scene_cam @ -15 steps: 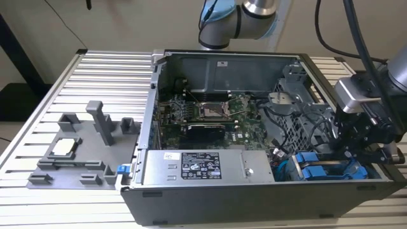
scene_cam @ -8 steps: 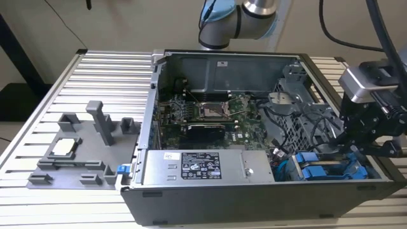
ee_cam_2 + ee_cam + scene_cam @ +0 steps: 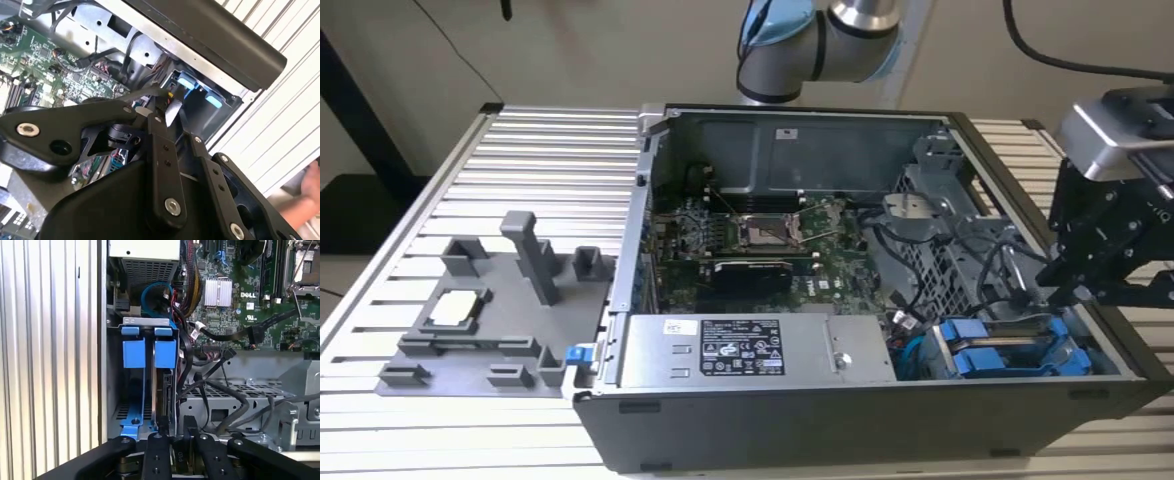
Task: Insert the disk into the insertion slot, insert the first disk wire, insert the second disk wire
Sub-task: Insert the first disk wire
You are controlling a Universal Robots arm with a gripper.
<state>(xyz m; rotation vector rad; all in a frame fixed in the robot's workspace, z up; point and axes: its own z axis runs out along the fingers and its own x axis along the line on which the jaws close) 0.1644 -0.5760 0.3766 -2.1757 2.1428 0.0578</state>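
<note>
An open black sheet-metal desktop computer case (image 3: pixel 854 430) lies on its side on a ribbed aluminium table (image 3: pixel 547 150). Inside it is a green motherboard (image 3: pixel 761 250) with white lettering on the board. The grey power-supply box (image 3: pixel 747 350) carries a black-and-white printed label and a small white sticker, and another white sticker sits on the case's far inner wall. On the exterior view's left, a grey moulded plastic fixture (image 3: pixel 507 300) stands on the table. The black gripper (image 3: pixel 1081 295) hangs over the grey perforated drive cage (image 3: pixel 947 270) at the exterior view's right. In the first wrist view, the silver hard drive in its bright blue carrier, the disk (image 3: pixel 165 390), sits edge-on inside the insertion slot (image 3: pixel 165 321). Its blue handle is at the far end, and it lies just beside a second blue carrier frame (image 3: pixel 132 422) that looks empty. The gripper (image 3: pixel 175 432) is at the disk's near end, with a dark printed block in its grasp area. Its grip is slightly open. Black cables (image 3: pixel 225 390) loop beside the cage.
</note>
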